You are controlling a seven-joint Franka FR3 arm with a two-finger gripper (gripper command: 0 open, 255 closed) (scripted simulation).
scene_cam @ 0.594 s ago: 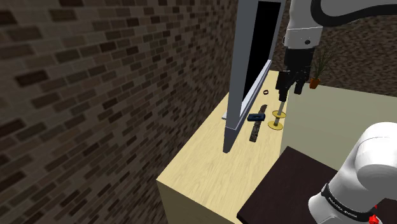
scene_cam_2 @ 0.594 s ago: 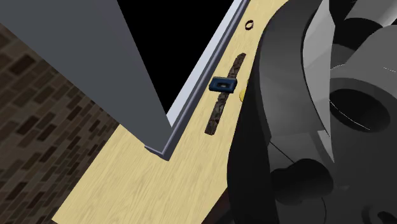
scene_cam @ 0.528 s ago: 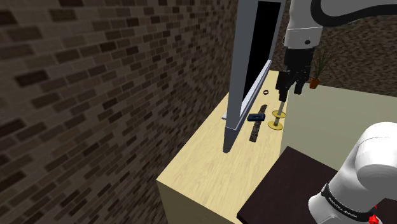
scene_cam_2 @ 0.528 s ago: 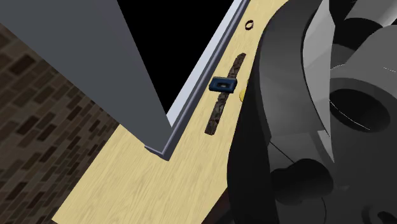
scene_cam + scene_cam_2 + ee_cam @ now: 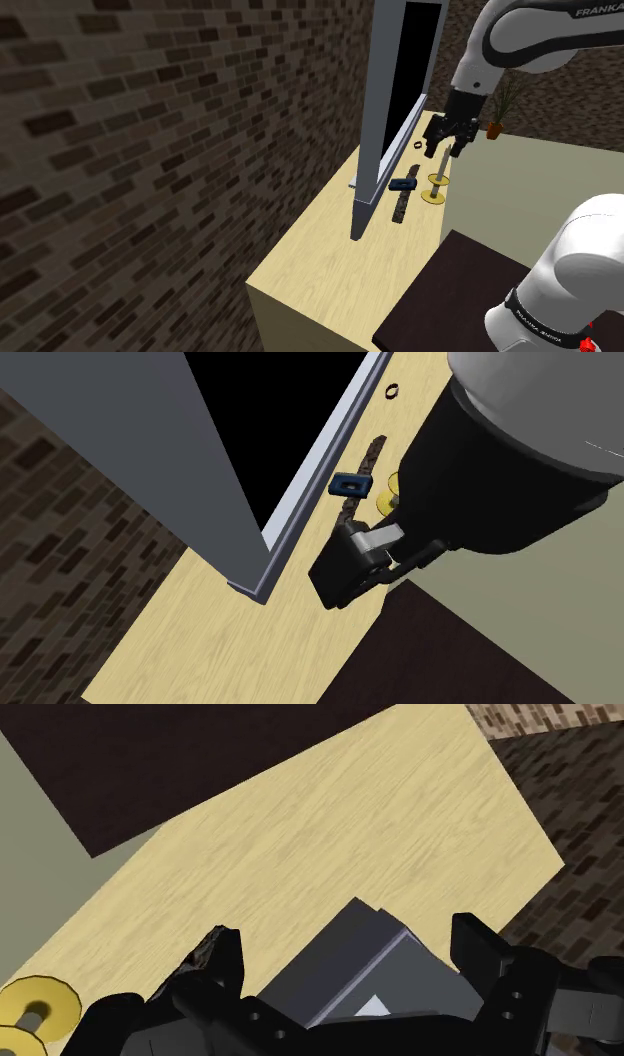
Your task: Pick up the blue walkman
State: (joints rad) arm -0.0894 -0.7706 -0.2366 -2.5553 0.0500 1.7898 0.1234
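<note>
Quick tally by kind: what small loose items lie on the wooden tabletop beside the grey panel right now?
Blue walkman: 1
Dark strap: 1
Small black ring: 1
Yellow spool: 1
Total: 4

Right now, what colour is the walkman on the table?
The walkman is dark blue, clearest in the second exterior view.

My gripper (image 5: pixel 443 148) hangs tilted over the far end of the pale wooden table (image 5: pixel 310 275), fingers apart. Nearer, the blue walkman (image 5: pixel 404 184) lies between a grey panel (image 5: pixel 385 110) and a yellow spool (image 5: pixel 437 190), across a dark strip's (image 5: pixel 400 210) middle.
</note>
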